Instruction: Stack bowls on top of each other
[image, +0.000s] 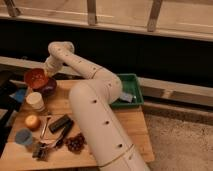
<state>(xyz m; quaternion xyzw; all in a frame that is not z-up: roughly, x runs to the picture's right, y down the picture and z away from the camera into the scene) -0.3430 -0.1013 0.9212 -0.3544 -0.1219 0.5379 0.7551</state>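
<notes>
The gripper (48, 71) holds the orange-red bowl (36, 78) over the dark purple bowl (48, 86). A white cup (35, 101) stands close in front, near the table's (134, 131) left edge.

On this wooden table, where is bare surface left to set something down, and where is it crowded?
Free: the table's right strip, between the arm and the edge below the green tray. Also a small patch between the white cup and the arm. Crowded: the left side, with the orange-red bowl held over the purple bowl, the end effector beside them, and clutter below.
</notes>
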